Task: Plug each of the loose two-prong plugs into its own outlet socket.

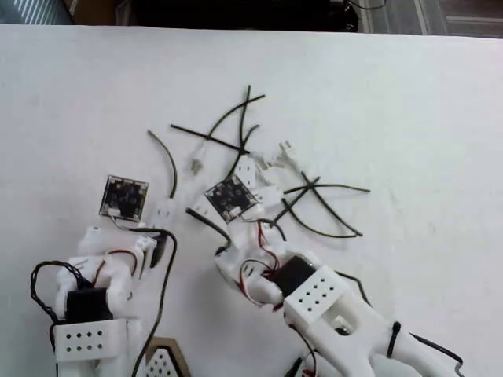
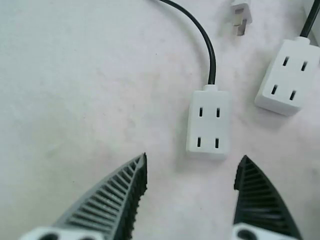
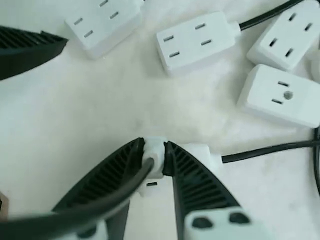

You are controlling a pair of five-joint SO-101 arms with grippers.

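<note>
My left gripper stands open over bare table, just short of a white four-slot socket block on a black cord. A second socket block and a loose white two-prong plug lie beyond it. My right gripper is shut on a white corded piece, one slot showing below the fingers; I cannot tell if it is a plug or a socket. Past it lie several more socket blocks. From above, the left gripper and right gripper sit below the cluster of sockets.
Short black cords cross each other at mid-table, with another loose plug among them. The two black squares near the sockets are camera boards on my wrists. A three-hole outlet block sits close to the right gripper. The far table is bare white.
</note>
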